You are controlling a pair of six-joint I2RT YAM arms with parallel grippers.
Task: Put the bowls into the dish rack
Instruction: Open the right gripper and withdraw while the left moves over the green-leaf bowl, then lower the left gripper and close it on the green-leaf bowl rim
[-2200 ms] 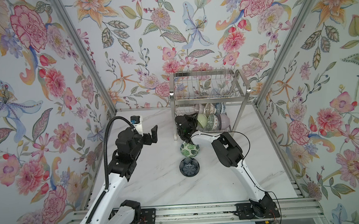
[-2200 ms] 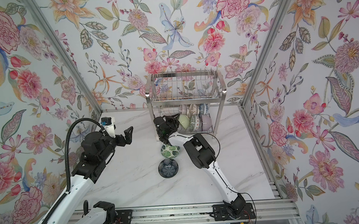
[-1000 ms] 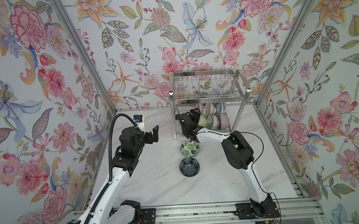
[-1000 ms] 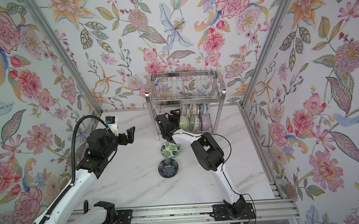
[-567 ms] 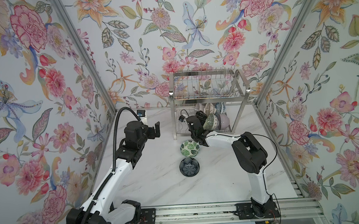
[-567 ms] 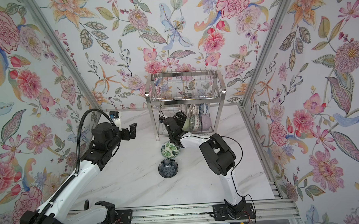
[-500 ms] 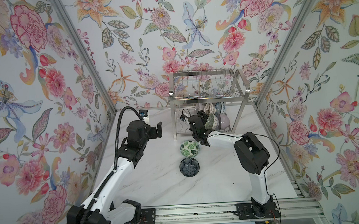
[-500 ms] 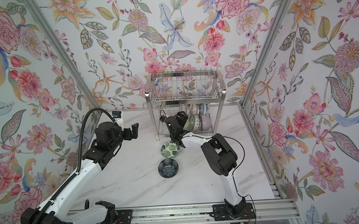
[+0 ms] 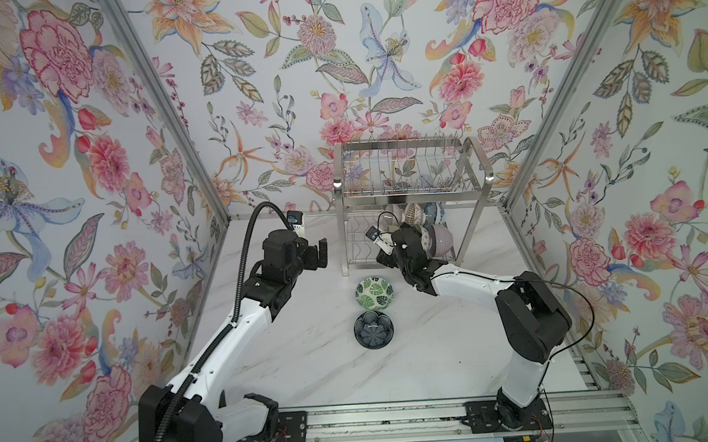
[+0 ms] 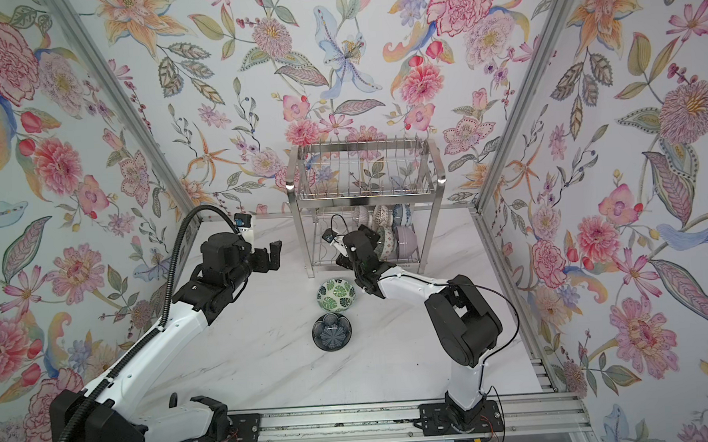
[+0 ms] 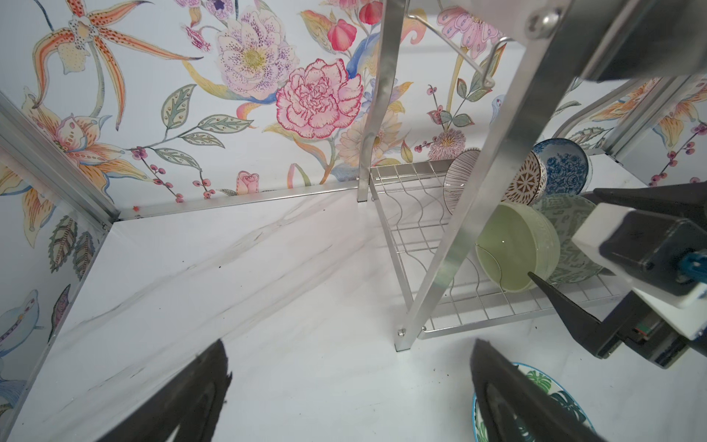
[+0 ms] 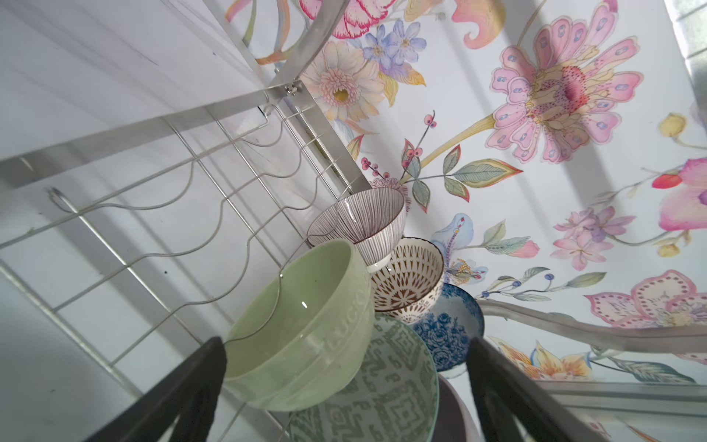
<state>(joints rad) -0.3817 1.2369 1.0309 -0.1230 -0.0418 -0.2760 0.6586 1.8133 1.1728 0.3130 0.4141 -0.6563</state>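
Observation:
The dish rack [image 9: 409,188] [image 10: 365,188] stands at the back centre of the table. Several bowls lean in a row on its lower shelf: purple-lined [image 12: 363,222], white lattice [image 12: 409,275], blue floral [image 12: 447,333], pale green [image 12: 306,329], grey-green [image 12: 382,402]. My right gripper [image 12: 346,344] [image 9: 401,244] is open at the shelf's front, one jaw on each side of the pale green bowl [image 11: 512,248]. The green leaf bowl [image 9: 374,292] [image 10: 336,294] and navy bowl [image 9: 373,330] [image 10: 331,332] sit on the table. My left gripper [image 11: 350,356] [image 9: 316,253] hangs open over bare table left of the rack.
The rack's front left leg [image 11: 459,214] stands between my two grippers. Its upper tier [image 10: 362,167] of thin prongs overhangs the shelf. Flowered walls close in the left, back and right. A metal rail [image 9: 396,415] runs along the front edge.
My left arm has stretched back and to the right, towards the rack. My right gripper has turned at the lower shelf, with its elbow swinging out to the right.

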